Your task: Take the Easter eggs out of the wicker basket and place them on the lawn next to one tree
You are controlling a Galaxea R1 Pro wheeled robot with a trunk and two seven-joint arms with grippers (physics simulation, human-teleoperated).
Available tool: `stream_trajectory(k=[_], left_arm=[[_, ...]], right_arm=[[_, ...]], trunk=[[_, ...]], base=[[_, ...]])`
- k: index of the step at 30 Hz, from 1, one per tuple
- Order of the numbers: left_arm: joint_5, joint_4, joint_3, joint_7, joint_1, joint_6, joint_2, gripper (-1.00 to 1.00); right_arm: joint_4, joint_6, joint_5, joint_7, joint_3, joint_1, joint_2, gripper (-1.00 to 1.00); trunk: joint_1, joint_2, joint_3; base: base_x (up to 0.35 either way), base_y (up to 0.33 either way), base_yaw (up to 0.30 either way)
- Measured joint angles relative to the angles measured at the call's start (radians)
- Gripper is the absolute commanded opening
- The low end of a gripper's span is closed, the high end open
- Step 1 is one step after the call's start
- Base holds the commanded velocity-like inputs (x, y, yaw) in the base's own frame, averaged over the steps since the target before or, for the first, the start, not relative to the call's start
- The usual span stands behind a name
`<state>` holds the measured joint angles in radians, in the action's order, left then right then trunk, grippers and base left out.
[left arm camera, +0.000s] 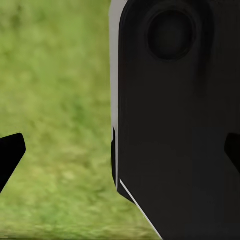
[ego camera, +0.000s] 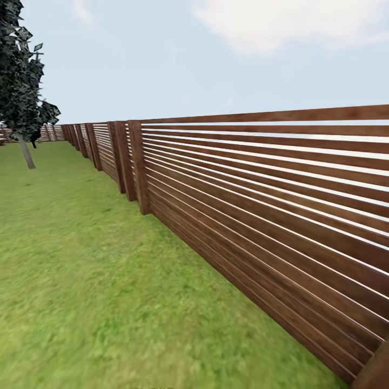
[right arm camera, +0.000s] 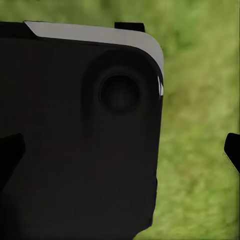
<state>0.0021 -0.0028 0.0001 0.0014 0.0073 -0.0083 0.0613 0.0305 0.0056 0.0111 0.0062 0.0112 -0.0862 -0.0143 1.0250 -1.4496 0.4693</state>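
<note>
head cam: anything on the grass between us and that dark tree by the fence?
Nothing visible. Open lawn runs up to the tree at far left; the fence stays along the right side. Basket and eggs aren't in sight, so their path can't be judged.

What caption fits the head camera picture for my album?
A dark brown horizontal-slat wooden fence runs beside the green grass lawn toward a dark-crowned tree.

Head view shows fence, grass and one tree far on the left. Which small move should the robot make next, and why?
Probably turn the base left. The fence takes up the right side, and only the tree stands at the lawn's far left. The basket and eggs are likely elsewhere in the garden.
</note>
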Motion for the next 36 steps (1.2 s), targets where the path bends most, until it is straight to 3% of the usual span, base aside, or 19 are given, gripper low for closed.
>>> stream_trajectory(k=[36], left_arm=[[-0.001, 0.000, 0.000, 0.000, 0.000, 0.000, 0.000, 1.00]], right_arm=[[0.003, 0.000, 0.000, 0.000, 0.000, 0.000, 0.001, 1.00]], trunk=[[0.000, 0.000, 0.000]], base=[[0.000, 0.000, 0.291]])
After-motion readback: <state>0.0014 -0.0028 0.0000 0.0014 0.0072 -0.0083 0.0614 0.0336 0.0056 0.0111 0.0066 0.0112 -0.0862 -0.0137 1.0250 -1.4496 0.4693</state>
